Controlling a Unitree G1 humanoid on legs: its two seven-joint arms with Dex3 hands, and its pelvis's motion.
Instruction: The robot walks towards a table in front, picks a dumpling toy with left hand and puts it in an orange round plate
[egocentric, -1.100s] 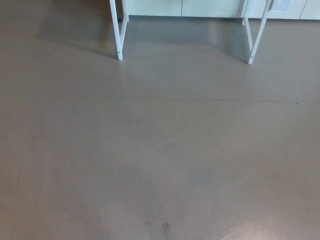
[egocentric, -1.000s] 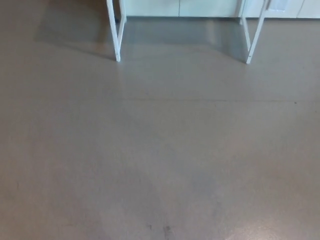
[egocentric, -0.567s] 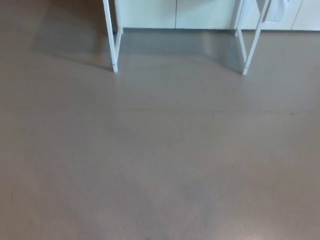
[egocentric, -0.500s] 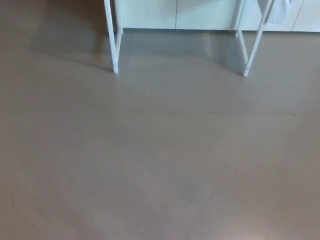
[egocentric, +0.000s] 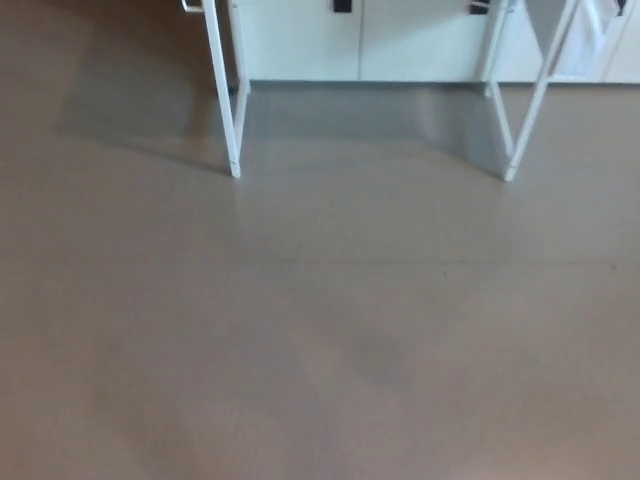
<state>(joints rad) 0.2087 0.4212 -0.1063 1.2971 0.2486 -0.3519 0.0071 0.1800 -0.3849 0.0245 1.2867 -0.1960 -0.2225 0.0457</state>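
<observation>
The floor (egocentric: 320, 340) fills nearly the whole head view, grey-brown and bare. At the top stand white cabinets (egocentric: 360, 40), and in front of them two white table legs (egocentric: 222, 90), one left, one right (egocentric: 525, 110); the tabletop lies above the frame. Neither hand shows, so how far their fingers are open cannot be told, nor which hand is nearer. The dumpling and the orange plate are out of sight, presumably on the table ahead. The robot likely has more walking to do first.
</observation>
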